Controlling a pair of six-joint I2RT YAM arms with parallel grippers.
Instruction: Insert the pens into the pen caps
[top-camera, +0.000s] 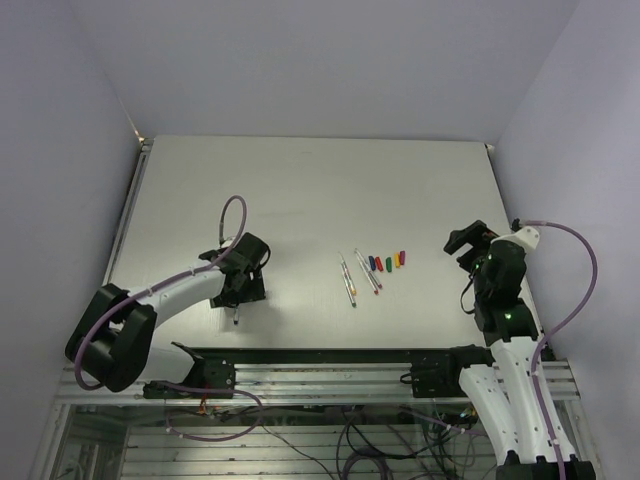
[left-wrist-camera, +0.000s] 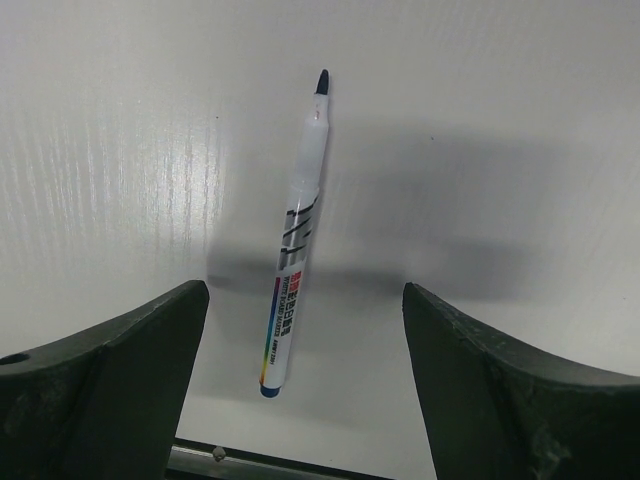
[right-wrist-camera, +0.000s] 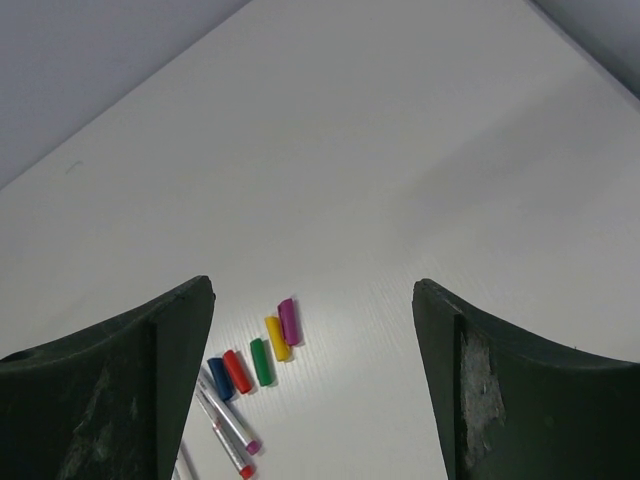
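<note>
- Found one pen (left-wrist-camera: 300, 200) lying flat on the table (left-wrist-camera: 120, 120), squarely between the jaws of the left gripper (left-wrist-camera: 303, 292) — bare dark blue tip pointing away from the jaws, printed end nearest them.
- Noted those jaws spread wide, both dark fingers (left-wrist-camera: 120, 380) well clear of the pen on either side, gripping nothing.
- Counted five pen caps (right-wrist-camera: 261, 361) ahead of the jaws of the right gripper (right-wrist-camera: 312, 288), off toward the finger on the view's left: dark blue, red, green, yellow, magenta, lying side by side in a close row.
- Spotted the other pens (right-wrist-camera: 228, 420) just beside the dark blue cap, nearer the jaws than the row, with a magenta tip and a red tip showing; partly hidden behind that same finger, so could not count them from the wrist.
- Saw the right jaws held just as wide, gripping nothing — well apart from caps and pens alike.
- Checked from above: caps and other pens grouped between the two grippers, closer to the right jaws, well apart from the left jaws and the lone pen between them.
</note>
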